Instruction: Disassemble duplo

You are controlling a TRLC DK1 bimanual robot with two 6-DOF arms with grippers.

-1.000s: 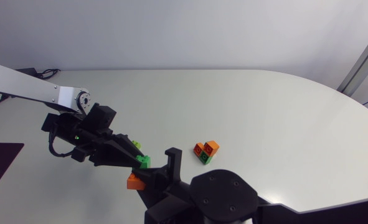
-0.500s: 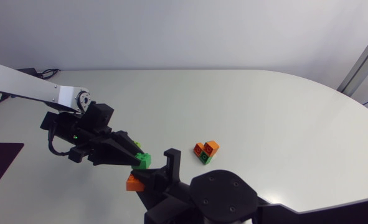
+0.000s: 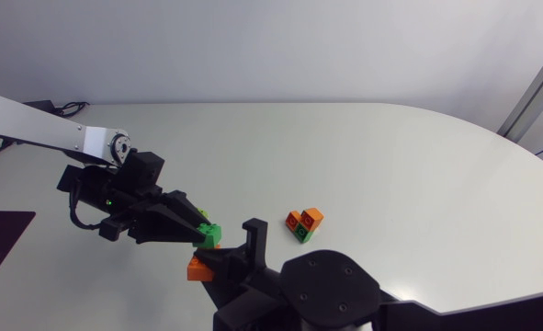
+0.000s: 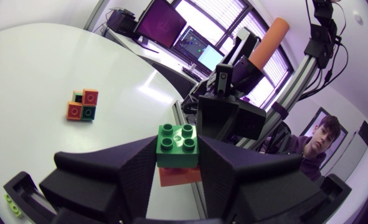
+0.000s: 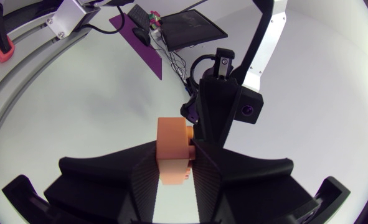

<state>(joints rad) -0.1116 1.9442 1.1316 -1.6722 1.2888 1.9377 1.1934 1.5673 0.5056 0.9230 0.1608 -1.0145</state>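
Note:
My left gripper (image 3: 200, 234) comes in from the left and is shut on a green brick (image 3: 212, 235), which sits between its fingers in the left wrist view as the green brick (image 4: 179, 143). Just below it is an orange brick (image 3: 197, 269), with my right gripper (image 3: 209, 266) shut on it from the near edge. In the right wrist view the orange brick (image 5: 172, 149) stands between the fingers, and the left gripper (image 5: 199, 127) is right behind it. I cannot tell whether the two bricks touch. A small cluster of orange, red and green bricks (image 3: 303, 223) lies on the table to the right.
A lime green piece (image 3: 201, 213) lies on the white table (image 3: 390, 165) beside the left gripper's fingers. The brick cluster (image 4: 83, 106) is off to one side of both grippers.
The left gripper has drawn back a little to the left and up with the green brick. The right arm and the orange brick have kept still.

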